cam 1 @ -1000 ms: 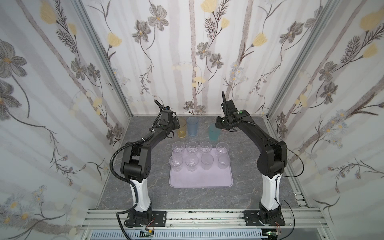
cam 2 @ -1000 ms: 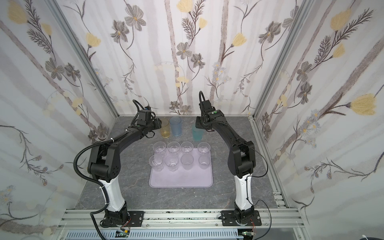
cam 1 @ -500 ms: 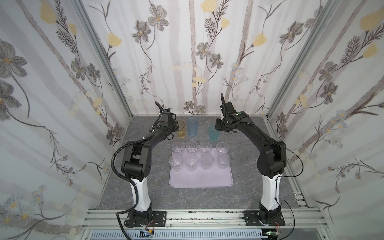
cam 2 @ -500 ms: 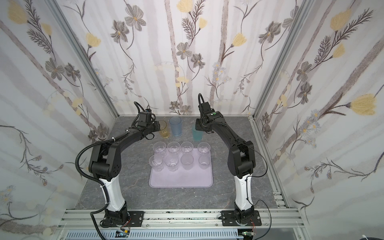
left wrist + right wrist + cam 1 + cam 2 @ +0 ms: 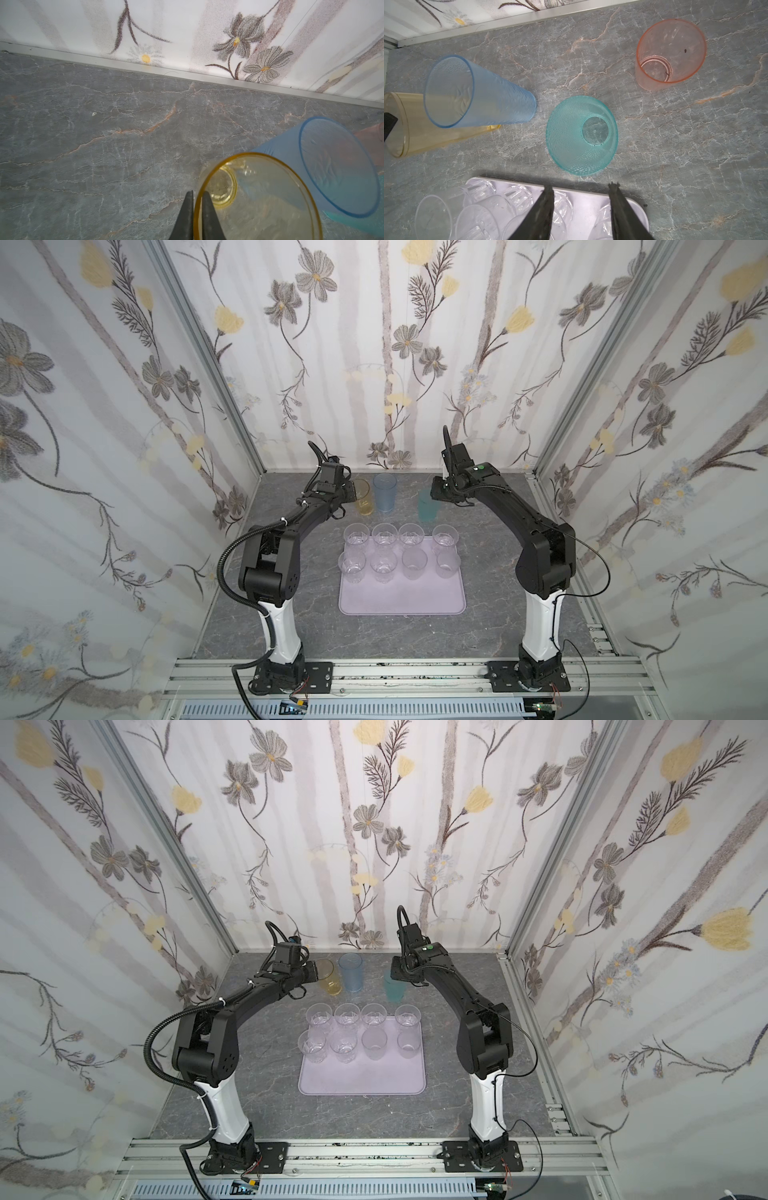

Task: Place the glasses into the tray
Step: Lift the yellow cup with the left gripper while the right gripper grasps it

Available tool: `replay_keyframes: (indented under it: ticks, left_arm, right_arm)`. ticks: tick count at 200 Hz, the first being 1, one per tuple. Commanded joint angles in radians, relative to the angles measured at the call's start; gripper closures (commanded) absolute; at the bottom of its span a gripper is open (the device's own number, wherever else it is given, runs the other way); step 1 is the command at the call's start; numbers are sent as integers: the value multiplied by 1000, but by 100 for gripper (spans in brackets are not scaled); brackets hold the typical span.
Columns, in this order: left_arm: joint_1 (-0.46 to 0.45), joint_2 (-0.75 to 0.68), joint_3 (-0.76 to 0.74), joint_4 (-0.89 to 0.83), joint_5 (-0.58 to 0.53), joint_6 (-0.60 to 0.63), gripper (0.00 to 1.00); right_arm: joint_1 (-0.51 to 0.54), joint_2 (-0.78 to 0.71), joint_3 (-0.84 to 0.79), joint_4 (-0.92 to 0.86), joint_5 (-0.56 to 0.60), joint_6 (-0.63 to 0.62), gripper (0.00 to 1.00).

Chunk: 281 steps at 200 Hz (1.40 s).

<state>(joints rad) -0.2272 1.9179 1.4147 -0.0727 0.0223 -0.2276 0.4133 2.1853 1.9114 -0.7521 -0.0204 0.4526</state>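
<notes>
Left gripper [image 5: 197,195] pinched the upright amber glass [image 5: 259,197] at its rim — one finger inside. Tray [image 5: 403,601] lay base-side of it; right gripper [image 5: 581,185] half-open, empty.

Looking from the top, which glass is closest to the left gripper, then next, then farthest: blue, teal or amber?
From the left gripper, in a top view:
1. Amber glass: its rim is in the jaws.
2. Blue glass: just right of it.
3. Teal glass: farthest right.
</notes>
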Motion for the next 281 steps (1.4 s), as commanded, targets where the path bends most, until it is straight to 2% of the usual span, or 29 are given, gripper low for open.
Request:
replay_keyframes:
  ticks: [1,33,67,118,136,163,181,210,247,281]
  left_arm:
    - [-1,-29,-6,-7,4,1,94]
    - [0,-97,0,-10,-11,13,100]
    - [0,-167,-18,-21,-9,0,100]
    - [-33,-337,-113,-51,-7,-122,100]
    - [-68,-402,-166,-67,-16,-168,100]
    - [-126,-482,-209,-82,-39,-214,100]
    - [-153,-525,-228,-90,-53,-234,100]
    - [-184,-564,-237,-98,-62,-253,100]
    - [-230,-579,-237,-113,-92,-261,100]
    - [-260,-592,-225,-129,-110,-262,100]
  right_arm:
    - [2,-17,-5,39,3,3,55]
    - [6,-30,-8,42,-4,4,55]
    - [31,-61,4,49,-17,25,56]
    - [191,-165,35,129,2,106,55]
    - [250,-157,93,138,2,123,53]
    - [319,-70,271,77,16,121,51]
    - [343,-18,371,13,66,115,51]
    - [368,-3,379,9,109,94,51]
    - [401,28,379,-56,286,37,52]
    - [466,59,379,-107,422,-10,58]
